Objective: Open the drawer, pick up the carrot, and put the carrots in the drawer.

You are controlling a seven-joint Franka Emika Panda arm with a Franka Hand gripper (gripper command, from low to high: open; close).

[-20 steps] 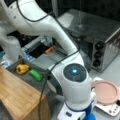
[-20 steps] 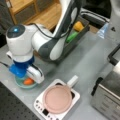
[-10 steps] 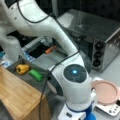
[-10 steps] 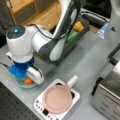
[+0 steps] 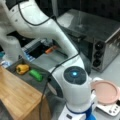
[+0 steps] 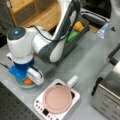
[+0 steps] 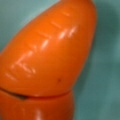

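- The drawer [image 5: 23, 76] stands pulled out from the wooden cabinet [image 5: 17, 97] in both front views; in a front view it is at the left, below the arm [image 5: 50, 32].
- Inside the drawer lie a yellow-orange bell pepper [image 5: 22, 68] and a green oblong vegetable [image 5: 36, 75], side by side and near each other.
- The carrot [image 6: 28, 81] is not in the drawer: in a front view it lies in a shallow teal dish [image 6: 21, 85] on the grey tabletop [image 6: 85, 62], at the view's lower left, well apart from the drawer [image 6: 75, 37].
- The claw [image 6: 31, 78] is lowered right over that dish, with the carrot directly under it; the blue wrist part and a white finger [image 6: 36, 76] crowd close around the orange shape.
- The claw is spread; I cannot tell whether it touches the carrot.
- In the wrist view the carrot [image 7: 50, 50] fills nearly the whole picture, tapered end toward the top right, against the teal dish [image 7: 105, 75].
- A pink round pan [image 6: 57, 98] rests on a white hot plate [image 6: 41, 108] just beside the dish, toward the view's right.
- A metal toaster oven [image 5: 100, 37] stands at a front view's right.
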